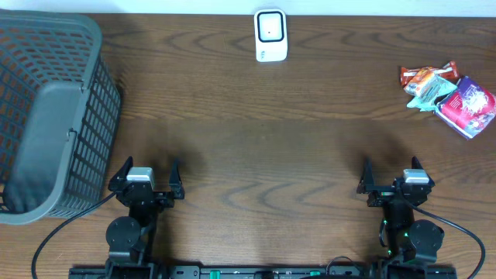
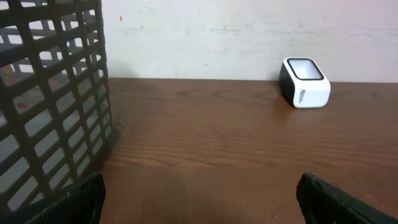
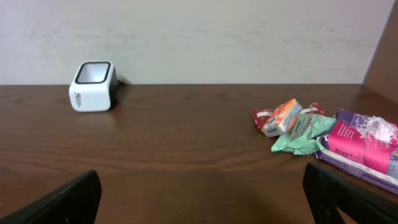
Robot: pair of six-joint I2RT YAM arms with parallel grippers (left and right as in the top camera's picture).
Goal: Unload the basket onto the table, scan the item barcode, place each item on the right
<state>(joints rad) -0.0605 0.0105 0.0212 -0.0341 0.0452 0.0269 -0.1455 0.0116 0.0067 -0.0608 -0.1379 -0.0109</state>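
Found the items to scan, a small heap of crinkly plastic snack pkts (image 1: 446,93), at far right of the dark brown wood-grain table (image 1: 256,155), near its back edge. Made out four in the heap: red pkt (image 1: 422,77) leftmost, orange-and-white pkt over it, pale green pkt (image 1: 428,94) touching it, pink-and-purple pkt (image 1: 470,105) at the right end, against the green one. Noted all four lying on the tabletop, no gripper touching them; couldn't read any barcode from overhead or wrist views. Spotted the small white box-shaped barcode scanner (image 1: 270,35), w/ dark window on its face, at back centre of table, well apart from the pkts & to their left. Saw right gripper (image 1: 391,164) near front edge on the pkts' side, well short of them, jaws spread wide w/ only bare wood betw. them. Saw left gripper (image 1: 150,167) near front edge on the other side, jaws likewise spread wide & holding nothing. Noted tall grey plastic lattice basket (image 1: 85,116) at far left of table, just beside the left gripper, w/ its wall filling the left of that wrist view.
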